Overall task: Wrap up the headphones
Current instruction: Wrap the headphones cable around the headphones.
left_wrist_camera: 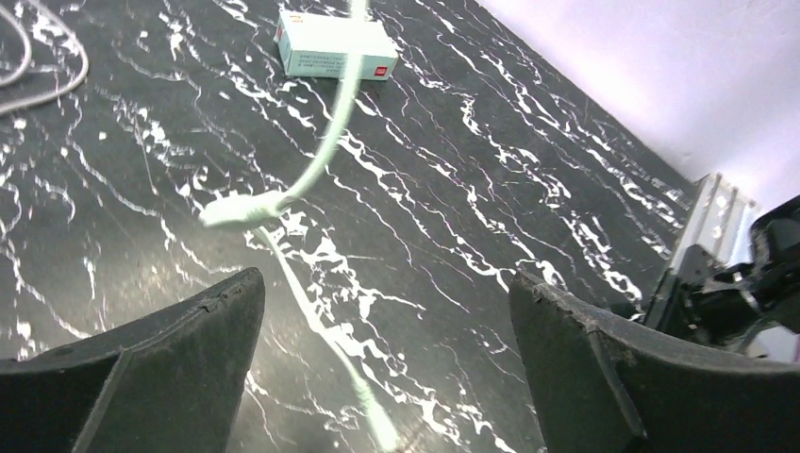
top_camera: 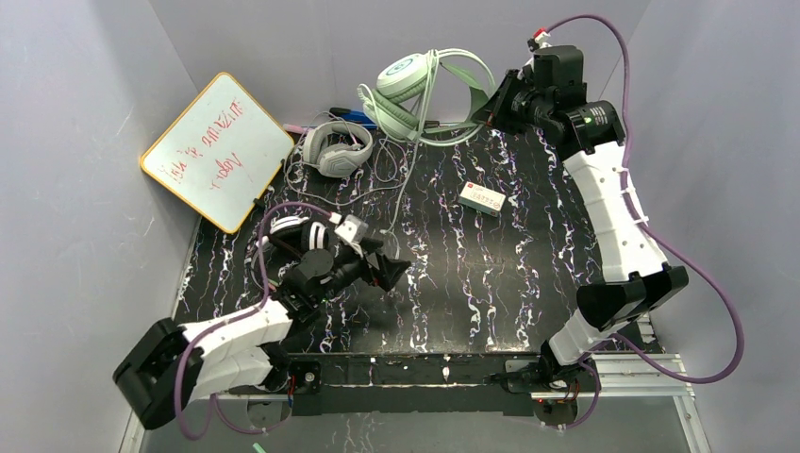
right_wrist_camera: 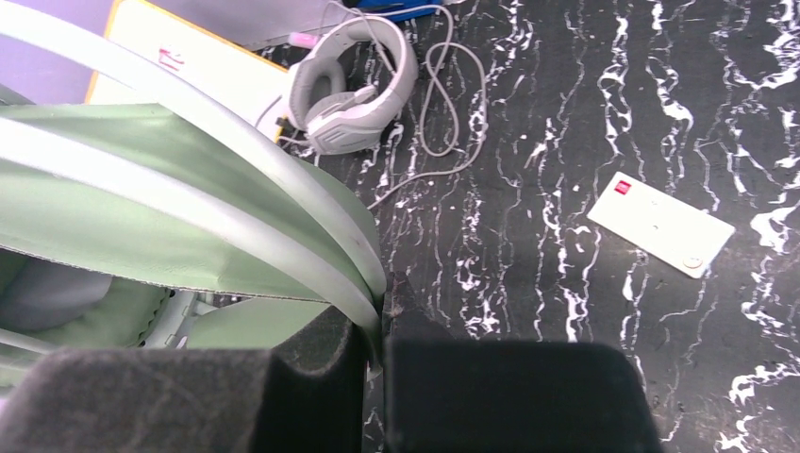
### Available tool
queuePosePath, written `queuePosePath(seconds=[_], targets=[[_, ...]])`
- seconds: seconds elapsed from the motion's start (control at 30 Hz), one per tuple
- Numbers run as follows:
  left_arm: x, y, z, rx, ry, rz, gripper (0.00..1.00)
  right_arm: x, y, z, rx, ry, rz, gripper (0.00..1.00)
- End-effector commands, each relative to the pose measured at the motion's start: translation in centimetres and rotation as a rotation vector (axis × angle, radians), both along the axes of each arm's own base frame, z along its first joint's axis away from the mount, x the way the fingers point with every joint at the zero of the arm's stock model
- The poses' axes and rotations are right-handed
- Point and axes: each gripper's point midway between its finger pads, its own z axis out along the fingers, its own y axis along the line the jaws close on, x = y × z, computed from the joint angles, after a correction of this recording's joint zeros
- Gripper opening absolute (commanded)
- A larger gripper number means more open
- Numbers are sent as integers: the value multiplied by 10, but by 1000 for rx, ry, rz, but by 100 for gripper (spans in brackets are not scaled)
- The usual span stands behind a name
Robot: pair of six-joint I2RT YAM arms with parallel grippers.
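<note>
The mint-green headphones (top_camera: 412, 87) are lifted at the back of the table, and my right gripper (top_camera: 497, 107) is shut on their headband (right_wrist_camera: 283, 198), as the right wrist view (right_wrist_camera: 377, 330) shows. Their pale cable (top_camera: 406, 189) runs down to my left gripper (top_camera: 391, 269). That gripper (left_wrist_camera: 387, 278) is wide open, with the pale cable (left_wrist_camera: 321, 165) passing loose between its fingers, which do not touch it. The light grey headphones (top_camera: 337, 148) lie at the back left with their grey cable (right_wrist_camera: 443, 104) spread beside them. A black-and-white headset (top_camera: 300, 231) seems to lie behind my left arm.
A small white box (top_camera: 484, 198) lies on the black marbled table (top_camera: 491, 283) right of centre, and the left wrist view shows the box (left_wrist_camera: 335, 45) ahead. A whiteboard (top_camera: 219, 151) leans at the back left. Grey walls close in on three sides.
</note>
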Motion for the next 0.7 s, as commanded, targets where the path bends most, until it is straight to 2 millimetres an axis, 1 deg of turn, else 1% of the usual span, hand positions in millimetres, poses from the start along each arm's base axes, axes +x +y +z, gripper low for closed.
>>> queuePosePath(seconds=[0.0, 0.07, 0.13, 0.2, 0.27, 0.33, 0.37, 0.47, 0.67], targets=[[18, -19, 46, 5, -333, -30, 98, -24, 7, 83, 171, -173, 52, 1], [36, -20, 45, 77, -404, 26, 98, -27, 8, 87, 183, -175, 60, 1], [63, -14, 40, 168, -446, 132, 97, -30, 10, 90, 195, -175, 72, 1], [82, -20, 38, 216, -475, 163, 90, -32, 11, 91, 202, -173, 78, 1], [94, -32, 38, 218, -477, 156, 90, -33, 11, 92, 204, -174, 80, 1], [102, -42, 40, 187, -449, 156, 93, -32, 10, 90, 198, -170, 77, 1], [105, -46, 37, 172, -425, 153, 95, -32, 10, 90, 196, -169, 75, 1], [105, -54, 32, 113, -357, 137, 98, -31, 9, 90, 193, -171, 72, 1], [103, -52, 17, 69, -261, 159, 99, -29, 9, 92, 192, -176, 74, 1]])
